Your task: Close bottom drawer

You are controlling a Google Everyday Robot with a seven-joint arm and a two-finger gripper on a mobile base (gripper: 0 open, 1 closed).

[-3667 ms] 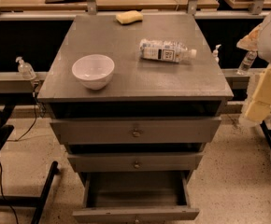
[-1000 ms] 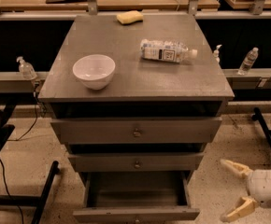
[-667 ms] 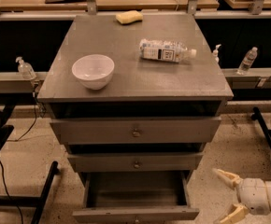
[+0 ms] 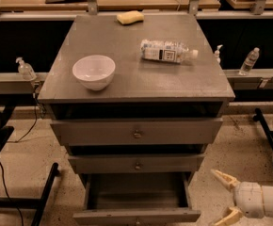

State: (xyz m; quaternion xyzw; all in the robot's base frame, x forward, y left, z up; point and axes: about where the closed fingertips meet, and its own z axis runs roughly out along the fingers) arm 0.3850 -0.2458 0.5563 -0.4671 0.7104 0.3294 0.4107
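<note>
Gripper (image 4: 226, 197) is hovering low at the right, near the bottom drawer (image 4: 136, 216), its fingers (image 4: 222, 177) standing wide apart and gripping nothing. The bottom drawer is sitting pulled out beneath two other drawer fronts. On the tabletop (image 4: 127, 86), a white bowl (image 4: 93, 72), a plastic bottle (image 4: 167, 51) on its side and a yellow sponge (image 4: 130, 17) are resting.

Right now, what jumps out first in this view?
The bottom drawer stands pulled well out at the foot of the grey cabinet, while the two drawers above it sit nearly flush. The tool is low at the drawer's right, near the floor, fingers spread and not touching it. On top of the cabinet are a white bowl at the left and a plastic bottle lying on its side at the right.
</note>
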